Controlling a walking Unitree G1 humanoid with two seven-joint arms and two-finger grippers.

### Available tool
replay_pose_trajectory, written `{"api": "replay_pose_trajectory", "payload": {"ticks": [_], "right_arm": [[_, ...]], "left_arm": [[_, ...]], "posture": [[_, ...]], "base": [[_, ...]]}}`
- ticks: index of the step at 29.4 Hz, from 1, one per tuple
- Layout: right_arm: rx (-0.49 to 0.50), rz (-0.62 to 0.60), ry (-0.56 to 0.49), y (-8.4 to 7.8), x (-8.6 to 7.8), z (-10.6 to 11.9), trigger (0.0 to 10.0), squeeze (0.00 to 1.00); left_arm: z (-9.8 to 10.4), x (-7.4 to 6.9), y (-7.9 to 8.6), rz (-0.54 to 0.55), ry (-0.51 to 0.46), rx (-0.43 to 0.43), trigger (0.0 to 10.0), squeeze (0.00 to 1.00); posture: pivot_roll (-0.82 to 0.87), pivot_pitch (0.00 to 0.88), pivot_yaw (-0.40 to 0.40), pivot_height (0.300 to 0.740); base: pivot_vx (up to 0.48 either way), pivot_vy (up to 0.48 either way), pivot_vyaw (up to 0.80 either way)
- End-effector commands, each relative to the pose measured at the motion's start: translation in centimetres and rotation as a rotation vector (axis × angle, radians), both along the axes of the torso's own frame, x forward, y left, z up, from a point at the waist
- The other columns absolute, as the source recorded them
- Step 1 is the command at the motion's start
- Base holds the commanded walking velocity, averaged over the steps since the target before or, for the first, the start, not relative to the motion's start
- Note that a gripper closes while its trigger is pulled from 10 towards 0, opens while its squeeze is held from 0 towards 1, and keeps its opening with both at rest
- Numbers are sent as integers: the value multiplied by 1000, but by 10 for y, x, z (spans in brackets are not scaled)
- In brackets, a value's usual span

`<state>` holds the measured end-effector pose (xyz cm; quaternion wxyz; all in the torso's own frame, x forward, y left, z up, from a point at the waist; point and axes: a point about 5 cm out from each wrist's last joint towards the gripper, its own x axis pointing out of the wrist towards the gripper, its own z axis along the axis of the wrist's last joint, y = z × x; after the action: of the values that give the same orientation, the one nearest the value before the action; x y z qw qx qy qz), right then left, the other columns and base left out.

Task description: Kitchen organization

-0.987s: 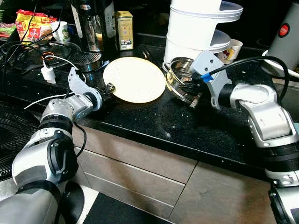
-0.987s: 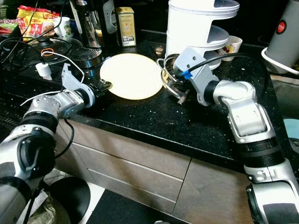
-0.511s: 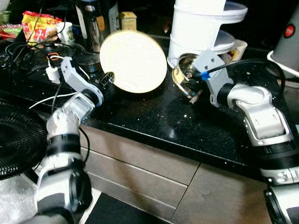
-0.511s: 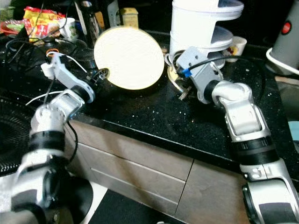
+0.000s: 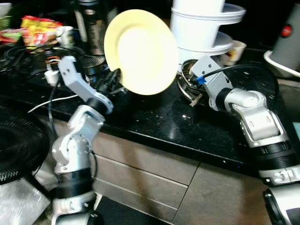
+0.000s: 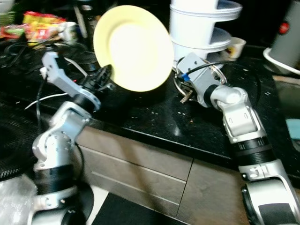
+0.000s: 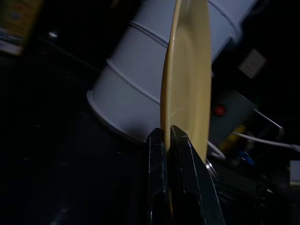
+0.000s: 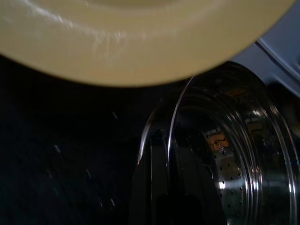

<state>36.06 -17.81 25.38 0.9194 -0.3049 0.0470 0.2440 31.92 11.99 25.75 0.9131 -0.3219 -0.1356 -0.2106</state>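
Left gripper (image 7: 166, 133) clenched on round pale-yellow plate (image 5: 140, 51) rim, lifting it clear; right gripper (image 5: 187, 84) clamped on perforated steel strainer bowl (image 8: 225, 154) rim, likewise to move it.

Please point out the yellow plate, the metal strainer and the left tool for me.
plate (image 5: 143, 49), left eye view, centre of its face.
strainer (image 8: 234, 164), right wrist view, perforated inner wall.
left tool (image 7: 167, 140), left wrist view, fingertips pinching the plate's rim.

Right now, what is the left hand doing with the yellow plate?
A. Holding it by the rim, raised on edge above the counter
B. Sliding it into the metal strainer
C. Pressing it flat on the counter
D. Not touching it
A: the left hand is shut on the rim of the yellow plate, which stands on edge, lifted above the black counter.
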Motion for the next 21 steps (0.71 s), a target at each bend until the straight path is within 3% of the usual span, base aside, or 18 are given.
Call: {"api": "replay_pose_trajectory", "payload": {"ticks": [1,12,20,21], "right_arm": [[-5,-14,-42,0,2,8,0,0],[-3,-18,-70,4,4,9,0,0],[-6,3,-80,11,4,7,0,0],[-12,5,-86,12,4,8,392,0]], "left_arm": [[-1,-3,5,59,-2,38,10000,0],[-7,-2,14,208,-8,202,10000,0],[-8,-3,19,267,-2,210,10000,0],[-8,-3,20,274,-2,208,10000,0]], "posture": [[-21,0,-7,740],[-15,0,-9,740],[-8,0,-11,740],[-8,0,-11,740]], "base": [[0,0,-656],[0,0,-655],[0,0,-653],[0,0,-650]]}}
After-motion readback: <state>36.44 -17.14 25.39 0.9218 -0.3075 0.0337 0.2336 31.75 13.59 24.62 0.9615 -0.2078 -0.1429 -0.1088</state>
